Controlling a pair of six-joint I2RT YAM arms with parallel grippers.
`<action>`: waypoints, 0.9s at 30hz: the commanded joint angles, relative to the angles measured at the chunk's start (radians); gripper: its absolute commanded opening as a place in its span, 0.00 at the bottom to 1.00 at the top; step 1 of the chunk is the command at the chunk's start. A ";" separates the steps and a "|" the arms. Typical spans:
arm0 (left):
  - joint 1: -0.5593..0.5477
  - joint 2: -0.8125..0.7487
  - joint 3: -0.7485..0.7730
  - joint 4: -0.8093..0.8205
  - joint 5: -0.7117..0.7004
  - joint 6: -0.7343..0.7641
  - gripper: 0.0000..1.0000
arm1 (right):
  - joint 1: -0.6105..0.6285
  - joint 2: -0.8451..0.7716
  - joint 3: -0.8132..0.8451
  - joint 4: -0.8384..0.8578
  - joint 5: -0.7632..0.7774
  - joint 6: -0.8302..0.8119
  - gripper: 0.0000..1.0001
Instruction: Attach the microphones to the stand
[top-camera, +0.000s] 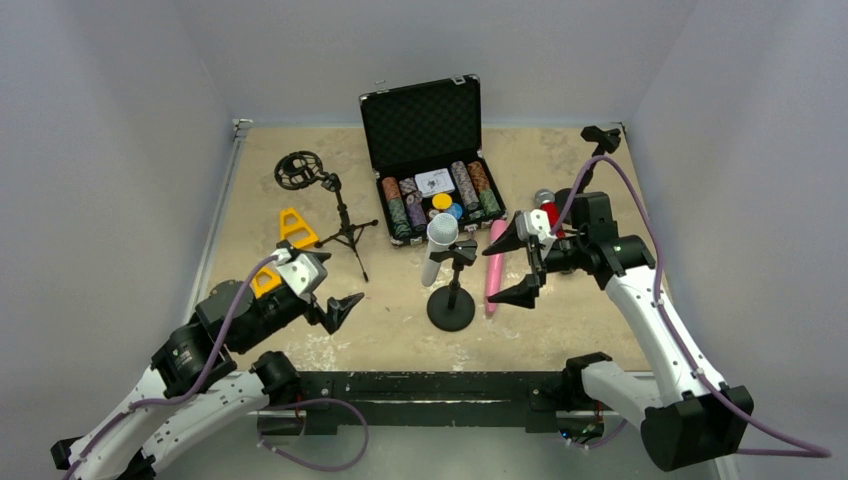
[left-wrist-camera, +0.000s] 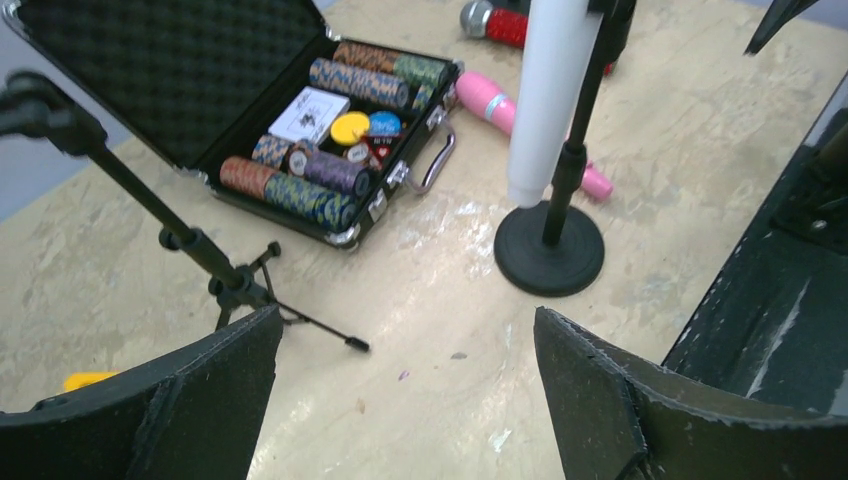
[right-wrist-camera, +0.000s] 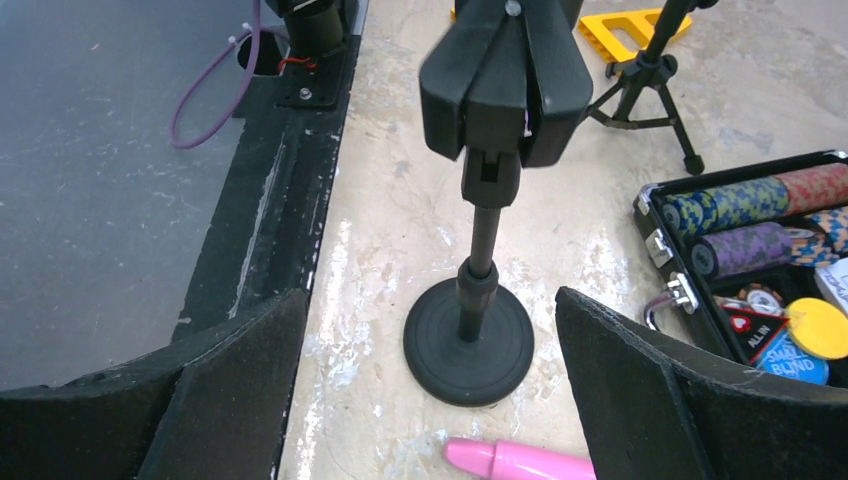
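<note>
One done, two to go: white microphone (top-camera: 438, 250) clipped in round-base stand (top-camera: 451, 310). Pink microphone (top-camera: 494, 262) flat right of base, red microphone (top-camera: 548, 213) farther back. Left gripper (top-camera: 335, 308), right gripper (top-camera: 512, 267) wide apart, empty. Next guess: right grabs pink

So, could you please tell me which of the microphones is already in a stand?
The white microphone, clipped into the round-base stand; the pink microphone and the red microphone lie flat on the table.

"ALL IN" on a dark chip (right-wrist-camera: 762, 326), "SMALL BLIND" on a blue chip (right-wrist-camera: 797, 362) beside it
</note>
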 joint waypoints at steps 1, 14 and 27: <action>0.009 -0.064 -0.102 -0.004 -0.075 0.015 0.99 | -0.005 0.035 -0.025 0.052 -0.068 -0.070 0.98; 0.028 -0.089 -0.112 -0.007 -0.075 0.014 0.99 | -0.003 0.104 0.020 -0.036 -0.080 -0.244 0.96; 0.036 -0.087 -0.111 -0.007 -0.067 0.018 0.99 | 0.013 0.044 -0.111 0.310 0.025 0.075 0.94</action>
